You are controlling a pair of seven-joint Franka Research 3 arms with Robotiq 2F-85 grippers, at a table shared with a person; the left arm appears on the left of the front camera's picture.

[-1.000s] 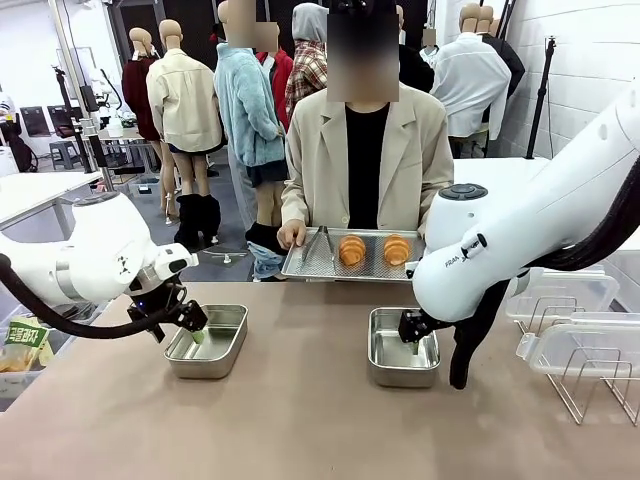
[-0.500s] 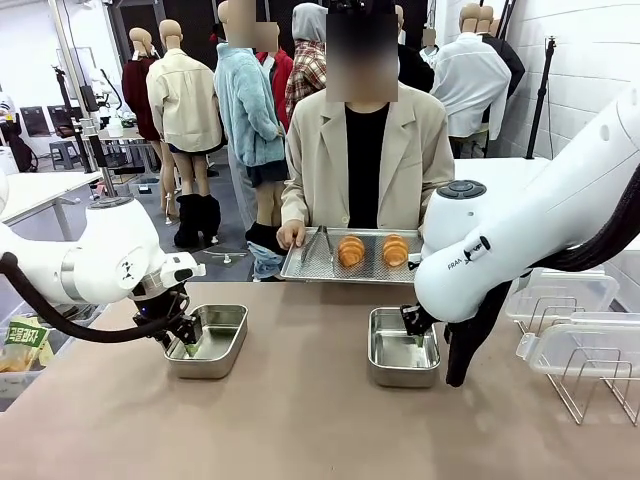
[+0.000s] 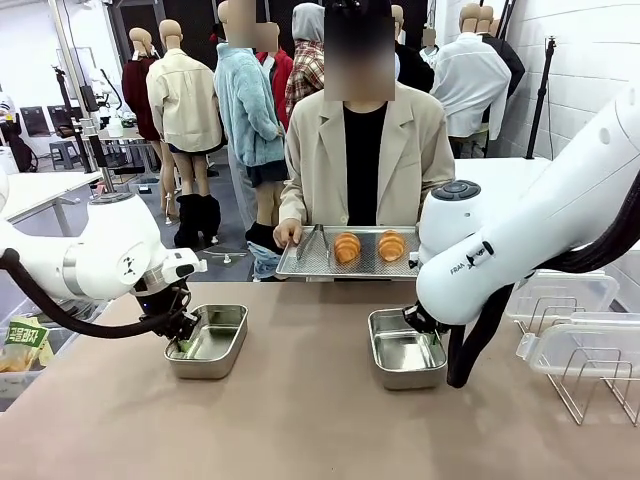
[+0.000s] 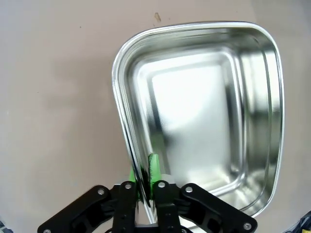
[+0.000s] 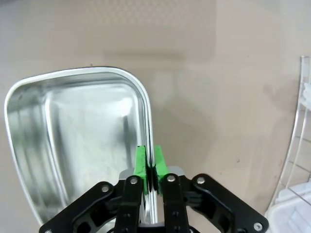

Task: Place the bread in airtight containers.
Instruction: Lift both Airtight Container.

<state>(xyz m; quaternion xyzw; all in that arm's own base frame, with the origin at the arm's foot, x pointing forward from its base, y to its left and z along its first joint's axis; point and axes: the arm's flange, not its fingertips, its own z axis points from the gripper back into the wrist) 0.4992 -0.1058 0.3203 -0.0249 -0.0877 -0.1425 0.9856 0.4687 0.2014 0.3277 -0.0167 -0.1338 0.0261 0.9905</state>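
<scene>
**Blind spots at both boxes**

From the front, my right arm [image 3: 520, 250] hides the right gripper [image 5: 150, 158], the tray's [image 3: 300, 262] right end and a corner of the right box [image 3: 390, 355]. In the wrist views I lose the left box's [image 4: 204, 116] near end under the left gripper [image 4: 142, 170], likewise on the right.

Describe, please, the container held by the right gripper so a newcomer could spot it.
On the brown table, look right of centre, in front of the mesh tray of croissants. The open steel container there has the right gripper pinching its rim; its twin sits to the left.
</scene>
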